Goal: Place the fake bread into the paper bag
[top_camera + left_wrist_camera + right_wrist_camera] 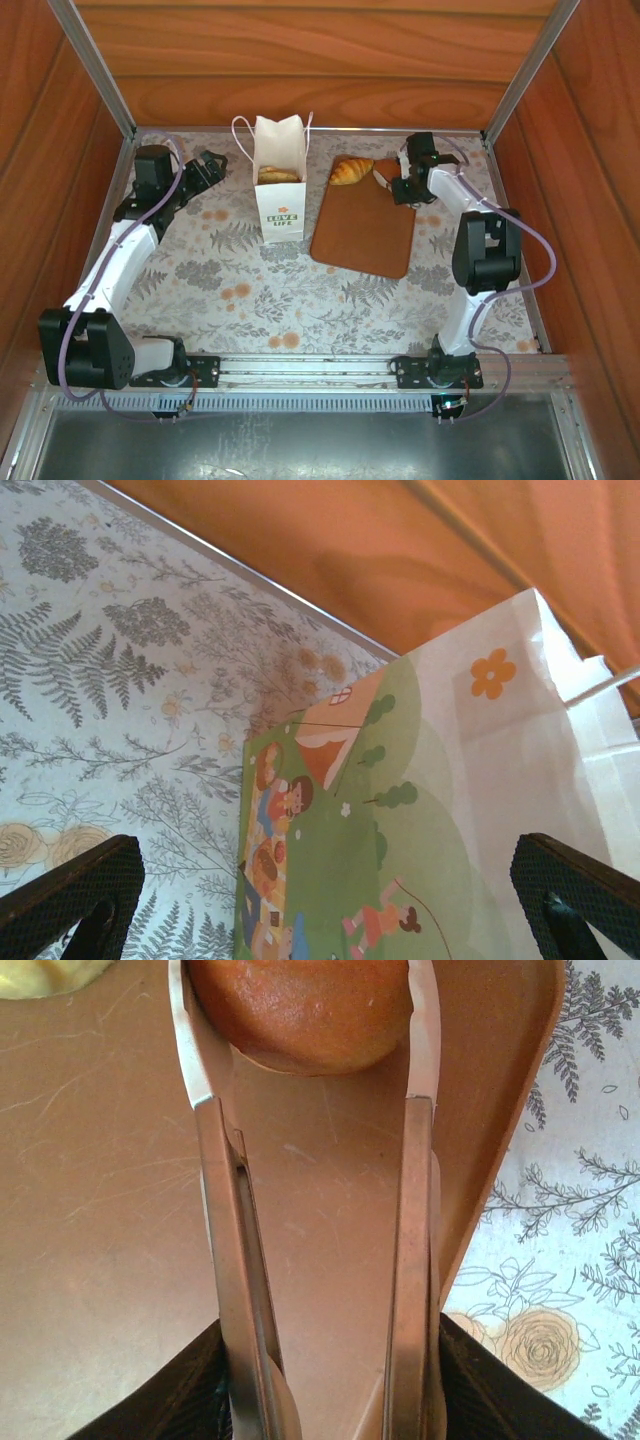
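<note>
While the left gripper stands wide open just left of the bag, which holds a pastry, the right gripper clamps tongs. The tongs' tips touch both sides of a roll on the board, near a croissant.

I see the white paper bag standing upright and open, with one golden pastry inside. A croissant and a glazed brown roll rest on the brown board just beside it.
</note>
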`<move>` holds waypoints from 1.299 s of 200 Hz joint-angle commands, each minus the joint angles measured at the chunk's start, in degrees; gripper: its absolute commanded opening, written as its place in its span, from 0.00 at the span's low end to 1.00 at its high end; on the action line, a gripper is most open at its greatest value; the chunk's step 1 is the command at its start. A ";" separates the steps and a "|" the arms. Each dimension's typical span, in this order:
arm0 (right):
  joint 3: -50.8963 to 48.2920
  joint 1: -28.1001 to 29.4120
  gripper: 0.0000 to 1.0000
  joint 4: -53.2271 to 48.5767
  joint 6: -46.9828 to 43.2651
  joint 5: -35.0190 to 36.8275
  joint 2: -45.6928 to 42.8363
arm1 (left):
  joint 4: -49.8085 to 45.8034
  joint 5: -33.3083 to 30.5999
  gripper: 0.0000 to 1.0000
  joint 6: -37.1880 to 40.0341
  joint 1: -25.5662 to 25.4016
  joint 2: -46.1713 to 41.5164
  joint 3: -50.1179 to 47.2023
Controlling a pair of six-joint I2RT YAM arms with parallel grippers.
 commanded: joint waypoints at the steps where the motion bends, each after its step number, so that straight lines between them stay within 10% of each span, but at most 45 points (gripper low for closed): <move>1: -1.82 -0.27 0.45 0.04 0.26 -0.32 -6.33 | -0.33 2.42 0.99 1.53 0.25 -2.28 1.49; 151: -12.99 3.10 0.44 -0.04 3.90 -9.89 -36.67 | 2.48 0.33 0.91 -2.28 -11.69 0.82 5.54; 260: -10.35 7.73 0.43 0.95 4.51 -17.65 -44.37 | 5.43 3.85 0.55 -8.81 -12.85 8.29 8.68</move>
